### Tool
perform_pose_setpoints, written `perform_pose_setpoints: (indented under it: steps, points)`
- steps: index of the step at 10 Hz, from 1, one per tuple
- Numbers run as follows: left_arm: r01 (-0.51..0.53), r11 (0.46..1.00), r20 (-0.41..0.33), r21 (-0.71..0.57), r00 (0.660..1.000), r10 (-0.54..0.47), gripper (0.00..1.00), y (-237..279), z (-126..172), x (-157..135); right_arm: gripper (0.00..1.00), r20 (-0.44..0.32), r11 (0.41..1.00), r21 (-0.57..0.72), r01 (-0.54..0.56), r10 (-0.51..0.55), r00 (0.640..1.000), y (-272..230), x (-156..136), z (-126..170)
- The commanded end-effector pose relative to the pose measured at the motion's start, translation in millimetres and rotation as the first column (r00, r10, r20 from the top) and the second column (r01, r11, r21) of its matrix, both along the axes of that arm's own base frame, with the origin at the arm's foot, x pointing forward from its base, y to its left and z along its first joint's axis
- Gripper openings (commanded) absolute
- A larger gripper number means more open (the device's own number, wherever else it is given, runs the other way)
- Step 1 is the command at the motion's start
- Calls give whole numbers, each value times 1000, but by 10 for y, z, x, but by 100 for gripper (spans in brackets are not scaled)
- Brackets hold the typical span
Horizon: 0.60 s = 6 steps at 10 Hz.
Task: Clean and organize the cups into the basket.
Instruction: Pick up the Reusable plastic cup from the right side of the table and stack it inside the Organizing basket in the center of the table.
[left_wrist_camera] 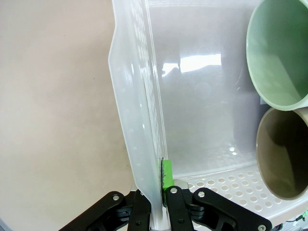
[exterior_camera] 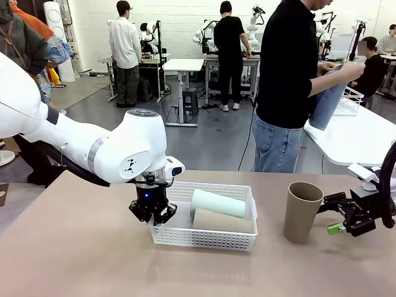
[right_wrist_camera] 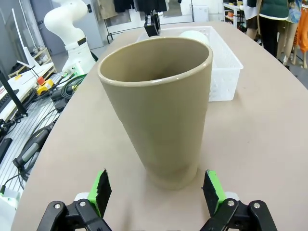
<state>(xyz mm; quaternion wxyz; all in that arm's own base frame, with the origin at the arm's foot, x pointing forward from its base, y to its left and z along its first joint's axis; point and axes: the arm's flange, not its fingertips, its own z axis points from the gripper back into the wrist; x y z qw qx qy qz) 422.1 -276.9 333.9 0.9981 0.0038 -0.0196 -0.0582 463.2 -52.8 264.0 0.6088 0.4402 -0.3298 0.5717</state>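
- Table [exterior_camera: 68, 260], near left: bare top, an open run up to the basket [exterior_camera: 204, 239].
- Far left: the left arm [exterior_camera: 93, 148] slants down over the table. The left gripper [exterior_camera: 153, 213] is clamped on the basket's left wall and bars that side.
- Basket, left half: bare floor, room to enter from above.
- Basket, right half: taken up by the mint cup [exterior_camera: 216, 203] on the far side and the tan cup [exterior_camera: 221, 221] on the near side, lying side by side.
- Gap right of the basket: a bare strip of table, passable.
- Right: the upright tan cup [exterior_camera: 302, 213] stands apart from the basket. The right gripper [exterior_camera: 330, 215] sits just beside it on its right, jaws spread wide, with the cup in front of them.
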Motion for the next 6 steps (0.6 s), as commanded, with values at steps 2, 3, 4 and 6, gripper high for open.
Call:
perform_pose_setpoints:
  steps: [2, 3, 4, 6]
  points:
    - [0, 1000, -4, 8, 1000, 0, 0, -2, -38, -38, 100, -1, 1000, 7, 19, -19, 1000, 87, 142, -130]
    - [0, 1000, -4, 8, 1000, 0, 0, -2, -38, -38, 100, -7, 1000, 0, 18, -18, 1000, 135, 177, -159]
    - [0, 1000, -4, 8, 1000, 0, 0, -2, -38, -38, 100, -9, 1000, -1, 17, -17, 1000, 176, 212, -176]
    - [0, 1000, -4, 8, 1000, 0, 0, -2, -38, -38, 100, -14, 1000, -10, 18, -18, 1000, 248, 238, -218]
